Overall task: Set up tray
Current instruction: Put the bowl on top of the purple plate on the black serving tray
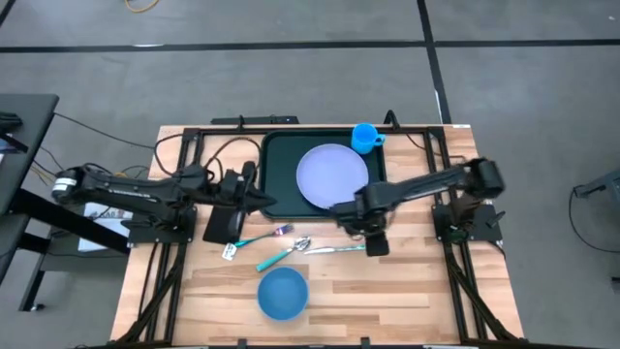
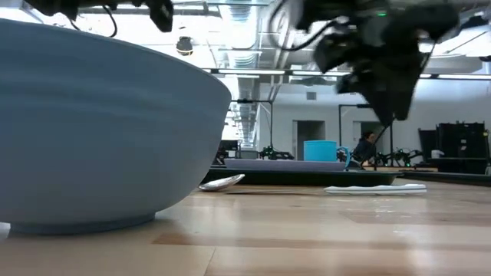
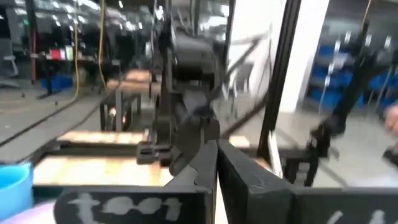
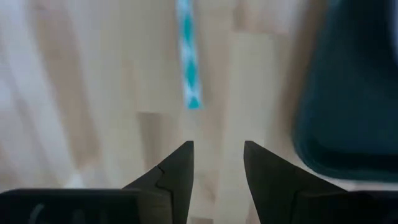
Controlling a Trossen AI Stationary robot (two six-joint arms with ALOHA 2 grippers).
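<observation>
While large dark green rectangular plastic tray (image 1: 281,160) sits at far middle of wooden bench (image 1: 407,281), carrying round lavender plate (image 1: 331,176) and blue cup (image 1: 364,137), cutlery step looks in hand. Right tool (image 4: 217,163) hovers over bench near tray's front edge, fingers partly apart, empty. Left tool (image 1: 254,194) closed at tray's left rim. Next: drop onto one utensil, pinch. Count: one tray, one plate, one cup, one blue bowl (image 1: 283,293), three utensils (image 1: 291,247).

Low view: the blue bowl (image 2: 92,130) fills my foreground, cut off at the left edge. My right wrist view: the tray (image 4: 348,106) is blurred and runs off the frame; a teal-striped handle (image 4: 188,56) is cut off, its head unseen.
</observation>
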